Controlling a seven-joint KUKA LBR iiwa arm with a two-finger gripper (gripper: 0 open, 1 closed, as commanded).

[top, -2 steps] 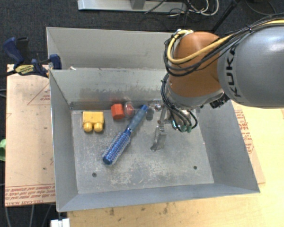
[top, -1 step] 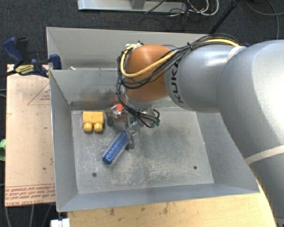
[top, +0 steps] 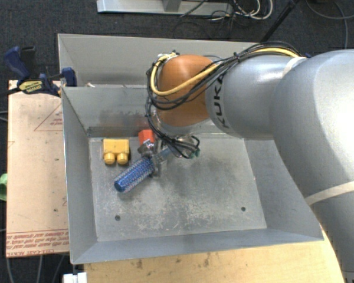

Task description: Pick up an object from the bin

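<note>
Matt, scuffed grey metal bin [top: 183, 211]; smooth yellow plastic block [top: 115, 151]; blue nubbly-textured plastic cylinder [top: 134, 175].

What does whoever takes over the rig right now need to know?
Pincer: low in the bin, at the right end of the blue bristly cylinder, which lies flat on the floor.
Nearby: yellow block to the cylinder's upper left, small red-orange piece just behind the pincer.
Done: arm is down in the bin.
Left: grasp and lift; nothing is raised yet.
</note>
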